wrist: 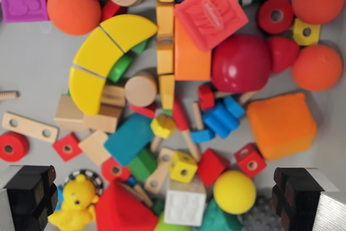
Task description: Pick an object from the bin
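Clutter is the chief hazard at this moment: the grey bin floor (32, 63) is packed with toys lying against and over one another, so a descent anywhere near the middle risks a finger landing on top of a piece rather than beside it. Between the two black gripper fingers (27, 196), low in the wrist view, sit a smooth yellow ball (234, 191), a white cube with a moulded face (185, 205), a small yellow wooden cube with a hole (183, 166) and a red triangular block (121, 209), all touching or nearly so. A pinch on the ball would probably squeeze it out sideways, its round surface giving the pads little purchase. A pinch on the white cube might drag the red block along or wedge a pad against it. The yellow rubber bear (75, 204) lies right against the finger at the wrist view's left and could be trapped or pushed as the hand comes down.

The gripper (162, 198) hangs above the pile, looking straight down, with its fingers spread wide to either edge of the wrist view and nothing between them; no contact with any toy is visible. No single object has been committed to; the candidates named above lie directly beneath the open span, while larger pieces such as the dark red rounded figure (240, 63) and the soft orange cube (281, 124) sit further up the view.
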